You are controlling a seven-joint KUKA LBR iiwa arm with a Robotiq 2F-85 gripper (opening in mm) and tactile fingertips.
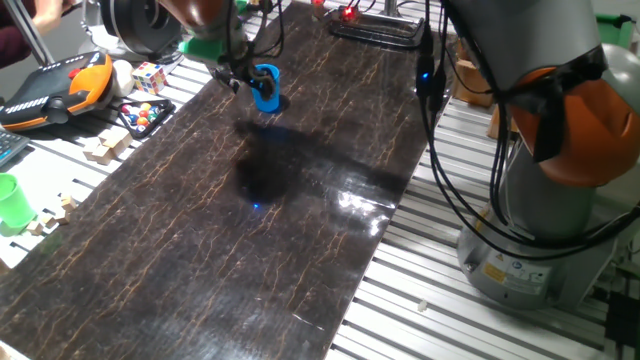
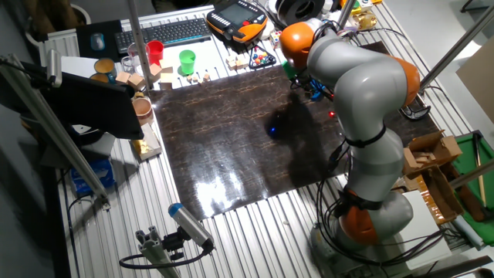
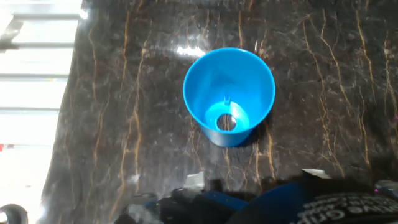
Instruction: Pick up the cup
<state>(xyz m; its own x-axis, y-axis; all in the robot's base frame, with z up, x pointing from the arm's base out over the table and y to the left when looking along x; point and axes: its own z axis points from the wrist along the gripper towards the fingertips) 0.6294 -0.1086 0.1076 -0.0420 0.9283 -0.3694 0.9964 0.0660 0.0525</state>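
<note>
The blue cup (image 1: pixel 266 88) stands upright on the dark marble tabletop (image 1: pixel 220 240) near its far edge. In the hand view I look down into the cup (image 3: pixel 229 93), open side up, with nothing around it. My gripper (image 1: pixel 234 77) hangs just left of the cup in one fixed view, close beside it and not around it. Its fingers stand open. Dark parts of the hand (image 3: pixel 261 202) fill the bottom edge of the hand view. In the other fixed view my arm (image 2: pixel 347 69) hides part of the cup.
A light green cup (image 1: pixel 12 200) stands off the tabletop at the left, also seen in the other fixed view (image 2: pixel 187 60) beside a red cup (image 2: pixel 155 51). A Rubik's cube (image 1: pixel 149 77), an orange teach pendant (image 1: pixel 60 85), wooden blocks (image 1: pixel 105 148) and a black rack (image 1: pixel 380 30) border the tabletop.
</note>
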